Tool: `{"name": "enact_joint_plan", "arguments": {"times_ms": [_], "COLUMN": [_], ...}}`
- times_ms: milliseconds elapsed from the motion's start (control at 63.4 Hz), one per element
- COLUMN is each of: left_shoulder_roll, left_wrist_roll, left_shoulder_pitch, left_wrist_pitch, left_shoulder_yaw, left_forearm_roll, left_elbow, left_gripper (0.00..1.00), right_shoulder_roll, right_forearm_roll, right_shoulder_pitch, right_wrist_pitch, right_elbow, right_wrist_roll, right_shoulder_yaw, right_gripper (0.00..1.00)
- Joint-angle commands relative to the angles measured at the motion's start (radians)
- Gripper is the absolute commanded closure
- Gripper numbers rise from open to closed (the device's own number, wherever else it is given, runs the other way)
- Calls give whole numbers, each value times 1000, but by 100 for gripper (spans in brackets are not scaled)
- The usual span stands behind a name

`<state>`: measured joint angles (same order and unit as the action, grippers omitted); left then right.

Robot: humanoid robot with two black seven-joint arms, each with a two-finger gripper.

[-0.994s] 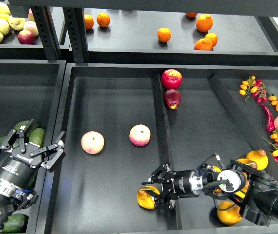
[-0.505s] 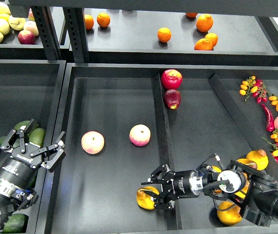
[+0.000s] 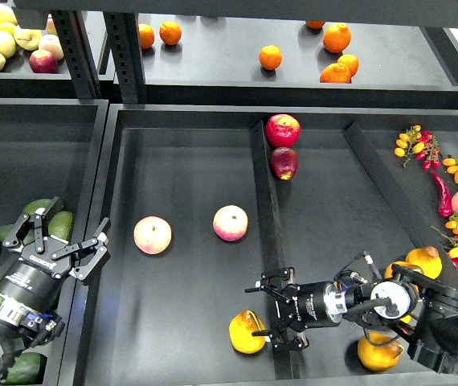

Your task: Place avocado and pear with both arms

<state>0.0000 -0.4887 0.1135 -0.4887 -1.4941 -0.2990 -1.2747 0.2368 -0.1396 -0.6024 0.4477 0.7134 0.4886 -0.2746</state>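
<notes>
1. Head view: the pear (image 3: 247,333), yellow-orange with a brownish patch, lies on the tray floor (image 3: 189,322) at our 6 o'clock, free of our right gripper (image 3: 275,315), whose fingers are spread wide just beside it.
2. Our left gripper (image 3: 63,235) at 8 o'clock is spread wide and empty over dark green avocados (image 3: 60,224).
3. Two pink-cream fruits (image 3: 153,235) lie at centre; a divider (image 3: 263,201) runs beside the pear.

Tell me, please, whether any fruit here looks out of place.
Yes: a pear lies in the middle tray with two pink-cream fruits, left of the divider, while the other pears sit to its right.
</notes>
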Motion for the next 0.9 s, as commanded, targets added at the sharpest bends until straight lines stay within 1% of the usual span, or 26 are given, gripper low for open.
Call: {"name": "enact_joint_plan", "arguments": {"times_ms": [0, 521, 631, 757, 883], "left_shoulder_roll": [0, 0, 0, 0, 0], "left_wrist_roll": [0, 0, 0, 0, 0], "left_shoulder_pitch": [0, 0, 0, 0, 0], "left_wrist_pitch": [0, 0, 0, 0, 0], "left_shoulder_yaw": [-2, -2, -2, -2, -2], "left_forearm_roll": [0, 0, 0, 0, 0], "left_elbow": [0, 1, 1, 1, 1], "left_gripper": [1, 1, 1, 1, 1], "right_shoulder_roll": [-2, -22, -44, -73, -102], "right_forearm_roll": [12, 28, 41, 48, 48], "right_shoulder_pitch": [4, 44, 46, 47, 47], "right_wrist_pitch": [0, -3, -7, -14, -15], "right_elbow": [0, -6, -17, -38, -69], "right_wrist_roll": [0, 0, 0, 0, 0], "right_shoulder_yaw": [0, 5, 5, 5, 5], "right_gripper": [4, 3, 3, 5, 10]}}
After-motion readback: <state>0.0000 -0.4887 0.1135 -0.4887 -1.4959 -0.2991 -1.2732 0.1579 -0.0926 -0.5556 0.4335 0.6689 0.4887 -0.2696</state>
